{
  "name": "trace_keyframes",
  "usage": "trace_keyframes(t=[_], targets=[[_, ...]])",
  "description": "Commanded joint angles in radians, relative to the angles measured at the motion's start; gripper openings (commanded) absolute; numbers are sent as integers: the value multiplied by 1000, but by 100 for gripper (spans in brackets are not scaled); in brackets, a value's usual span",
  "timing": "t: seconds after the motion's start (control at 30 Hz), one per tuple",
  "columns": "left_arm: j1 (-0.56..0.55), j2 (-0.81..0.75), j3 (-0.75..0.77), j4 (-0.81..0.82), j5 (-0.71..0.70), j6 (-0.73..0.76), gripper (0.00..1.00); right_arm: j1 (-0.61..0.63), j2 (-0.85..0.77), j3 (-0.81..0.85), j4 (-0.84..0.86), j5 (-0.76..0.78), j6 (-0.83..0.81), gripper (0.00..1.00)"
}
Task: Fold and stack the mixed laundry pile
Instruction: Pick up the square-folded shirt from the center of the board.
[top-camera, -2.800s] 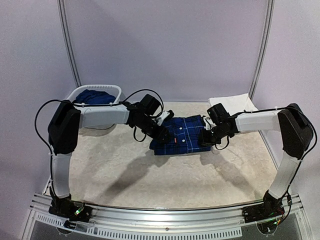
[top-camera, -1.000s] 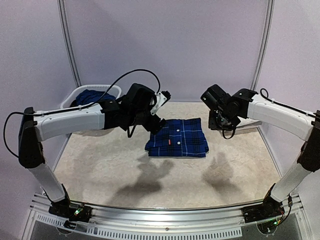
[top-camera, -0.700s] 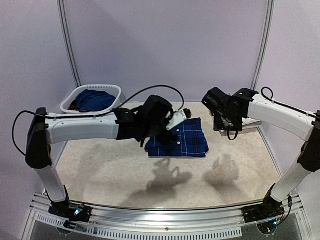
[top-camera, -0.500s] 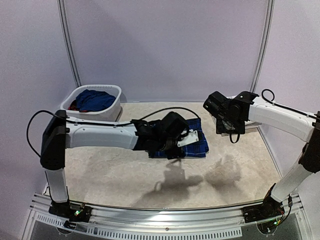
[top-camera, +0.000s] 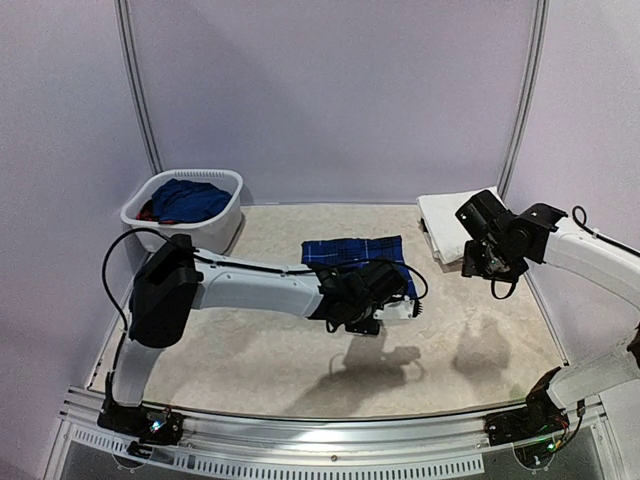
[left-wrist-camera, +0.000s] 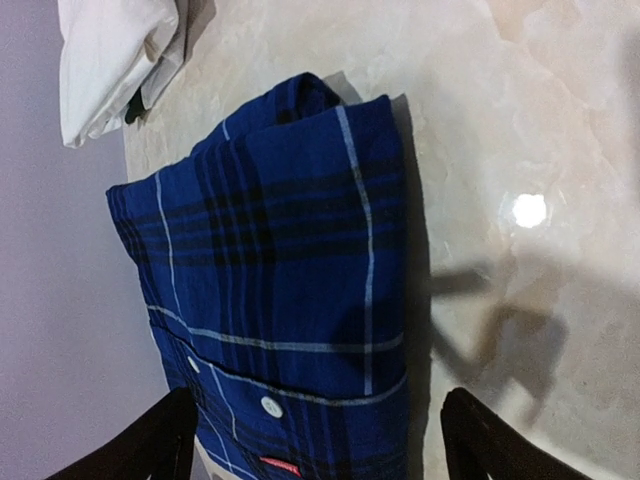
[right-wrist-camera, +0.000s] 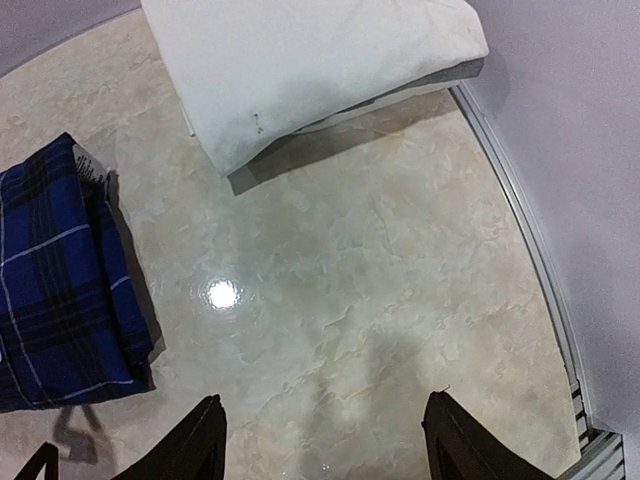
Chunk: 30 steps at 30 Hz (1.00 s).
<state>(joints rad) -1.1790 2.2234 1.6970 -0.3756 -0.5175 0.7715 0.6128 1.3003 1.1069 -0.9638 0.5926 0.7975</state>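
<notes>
1. At the far left we see the white basket (top-camera: 205, 232) holding the solid blue piece (top-camera: 188, 198).
2. Our left gripper (left-wrist-camera: 313, 396) hovers spread wide and empty above the folded navy plaid shirt (left-wrist-camera: 290, 250) at mid-table.
3. The folded white trousers (right-wrist-camera: 300, 60) lie far right.
4. Our right gripper (right-wrist-camera: 323, 398) hangs spread, holding nothing.

1. This is a robot test cell in a lab, not a home. Two white-and-black arms (top-camera: 250, 285) are bolted to an aluminium rail (top-camera: 330, 428) at the near edge of the table (top-camera: 250, 340), well behind both grippers.
2. Plain lilac walls (top-camera: 330, 100) and bare metal poles (top-camera: 138, 90) close the space beyond the left gripper (top-camera: 385, 303) and right gripper (top-camera: 482, 265).
3. Loose black cables (top-camera: 116, 255) loop off the arms.
4. The laundry lies apart in tidy lots. A white plastic basket (top-camera: 225, 215) stands far left of the left gripper, a folded plaid shirt (top-camera: 345, 250) lies under it, and folded white cloth (top-camera: 445, 215) lies just beside the right gripper.
</notes>
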Motion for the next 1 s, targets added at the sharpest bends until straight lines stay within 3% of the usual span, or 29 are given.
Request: trace_keyframes(t=[0.0,0.53,0.8,0.9,0.97], targets=[[-1,77,63,5,-34,69,85,-17,-15,-7,53,-70,-41,69],[48,201,135,10,-37,99,73,-16,-5,24,30,-94,-31,70],[72,219,134,42,-36,119,36,-17,9,24,57,-115,-47,70],[79,216,135,39,-24,114,12,-17,19,15,86,-145,-61,70],[83,212,131,37,-23,109,0,-17,15,-4,128,-174,-80,71]])
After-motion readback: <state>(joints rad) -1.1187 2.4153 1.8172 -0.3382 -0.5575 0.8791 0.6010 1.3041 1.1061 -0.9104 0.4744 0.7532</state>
